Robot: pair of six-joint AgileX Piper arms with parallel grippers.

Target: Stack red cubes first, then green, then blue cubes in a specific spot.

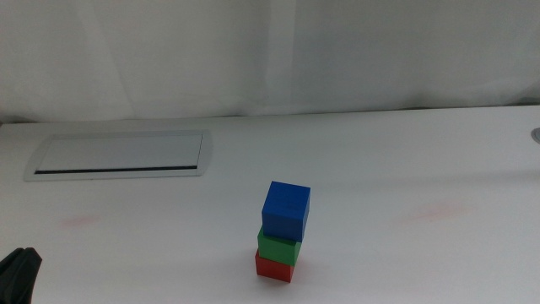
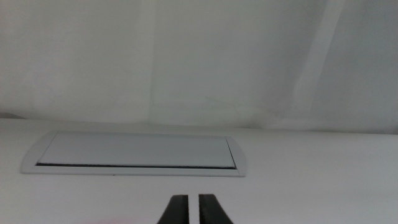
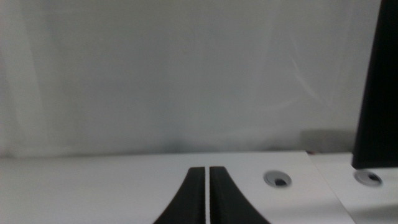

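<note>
You are looking at a plain white counter (image 1: 405, 160) that runs back to a pale curtain (image 1: 278, 51) across the whole rear. Set into the counter at the far left is a long grey-rimmed panel (image 1: 122, 154), flat and closed, with a dark slit along its near edge. Two round grommet holes (image 3: 277, 179) show in the counter near its right end, beside a dark upright post (image 3: 376, 87).

Near the front centre the three cubes stand as one stack on bare counter: the red cube (image 1: 274, 268) at the bottom, the green cube (image 1: 278, 247) on it, the blue cube (image 1: 285, 211) on top, turned slightly askew.

Your left end effector (image 2: 193, 210) waits at the near left corner, jaws nearly together, holding nothing. Your right end effector (image 3: 206, 196) faces the curtain, likewise closed to a thin gap and empty.
</note>
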